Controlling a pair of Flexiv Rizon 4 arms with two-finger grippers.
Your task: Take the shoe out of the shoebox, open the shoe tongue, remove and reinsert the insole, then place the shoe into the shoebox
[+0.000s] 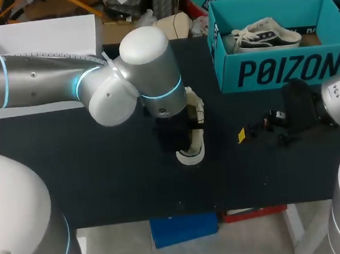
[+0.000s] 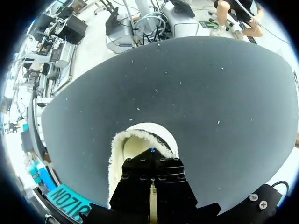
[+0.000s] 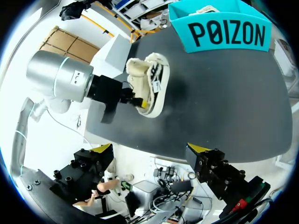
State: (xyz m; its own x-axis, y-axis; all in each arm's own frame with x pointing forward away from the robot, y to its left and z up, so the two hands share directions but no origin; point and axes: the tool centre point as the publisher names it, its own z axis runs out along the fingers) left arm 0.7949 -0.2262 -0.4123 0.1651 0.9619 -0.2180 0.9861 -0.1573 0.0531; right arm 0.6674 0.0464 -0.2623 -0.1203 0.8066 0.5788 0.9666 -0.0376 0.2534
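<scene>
A cream shoe (image 1: 195, 144) with a fleecy lining stands mid-table, its rounded white end toward the front edge. My left gripper (image 1: 185, 129) hangs right over it. In the left wrist view the fleecy collar (image 2: 122, 140) rings the shoe's mouth, and my left gripper (image 2: 152, 205) is shut with its tips down inside. What they pinch is hidden. In the right wrist view a cream flap stands up from the shoe (image 3: 153, 86) beside the left gripper (image 3: 141, 102). My right gripper (image 3: 150, 149) is open and empty, right of the shoe (image 1: 258, 130).
The teal shoebox (image 1: 283, 71) stands open at the back right, holding a second white shoe (image 1: 266, 34). It also shows in the right wrist view as the shoebox (image 3: 224, 32), far beyond the gripper. A white box (image 1: 39, 37) sits at the back left.
</scene>
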